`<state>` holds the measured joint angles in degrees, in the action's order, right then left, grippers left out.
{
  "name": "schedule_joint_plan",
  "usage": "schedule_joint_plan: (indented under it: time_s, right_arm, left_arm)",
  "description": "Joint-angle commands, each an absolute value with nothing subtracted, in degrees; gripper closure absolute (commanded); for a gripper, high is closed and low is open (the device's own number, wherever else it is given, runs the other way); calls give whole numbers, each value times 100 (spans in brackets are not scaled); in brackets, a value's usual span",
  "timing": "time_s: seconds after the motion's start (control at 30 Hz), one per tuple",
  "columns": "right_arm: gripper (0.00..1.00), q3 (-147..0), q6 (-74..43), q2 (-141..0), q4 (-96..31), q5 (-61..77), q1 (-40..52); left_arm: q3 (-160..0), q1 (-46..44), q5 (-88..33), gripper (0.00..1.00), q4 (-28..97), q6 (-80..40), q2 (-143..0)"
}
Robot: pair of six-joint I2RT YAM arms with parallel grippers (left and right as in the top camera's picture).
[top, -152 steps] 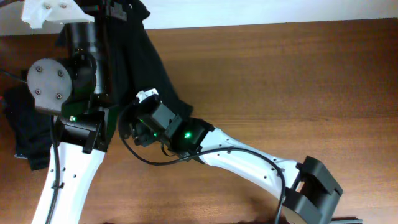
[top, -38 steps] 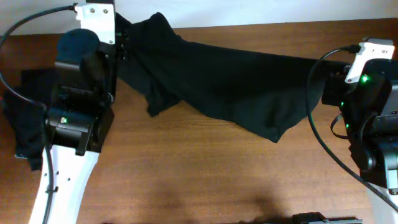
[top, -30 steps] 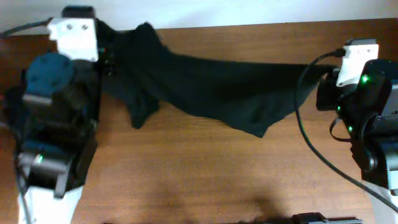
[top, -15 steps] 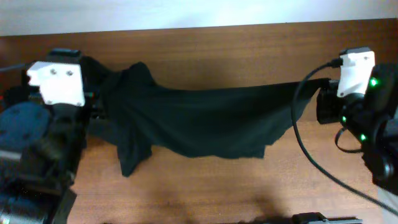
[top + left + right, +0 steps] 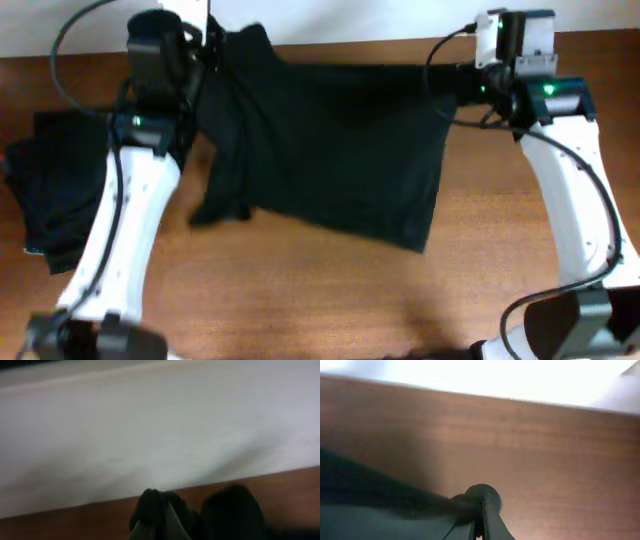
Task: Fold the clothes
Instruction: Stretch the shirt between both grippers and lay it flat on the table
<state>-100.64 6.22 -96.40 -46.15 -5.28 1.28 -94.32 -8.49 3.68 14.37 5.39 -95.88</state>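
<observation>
Overhead: both jaws grip corners of the soft black fabric garment [image 5: 330, 150], spreading it so I can lay it flat.

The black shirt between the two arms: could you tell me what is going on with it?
Both arms hold the black shirt by its far corners, the left gripper shut on one and the right gripper on the other, spreading it wide over the wooden table. No fold is made yet. A pile of dark clothes lies at the table's left edge.
</observation>
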Motion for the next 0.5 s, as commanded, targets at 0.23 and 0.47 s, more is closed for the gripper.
schedule_joint_plan:
  time_s: [0.23, 0.47]
  right_arm:
    - [96, -11944, 569, -9327, -6510, -1098, -123]
    - [96, -10897, 554, -9717, -8930, -213, -119]
  left_arm:
    - [-11852, -639, -663, 100, 4357, 674, -9284]
    - [-11391, -714, -1374, 100, 8147, 692, -9657]
